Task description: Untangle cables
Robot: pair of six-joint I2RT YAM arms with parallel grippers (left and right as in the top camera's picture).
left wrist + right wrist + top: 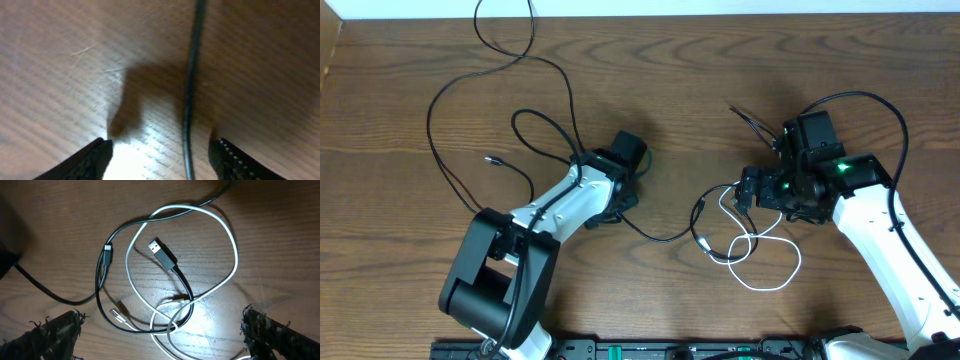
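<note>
Straddles a black cable (192, 75) with the left claw (161, 147) — spread, nothing pinched, low over the worktop (380, 100). Hovers the right claw (161, 317), spread wide and empty, above the white cable (227, 275) — looped through a second black cable (170, 262), right of centre

The left arm (565, 198) and right arm (882, 226) are wearing white shells over black joints, a green light (840, 167) glowing at three o'clock.

robotics lab bench. two white-and-black robot arms, left arm (560, 205) and right arm (880, 215), based by a black rail (650, 350) at the edge of a wood-grain table (680, 90).
</note>
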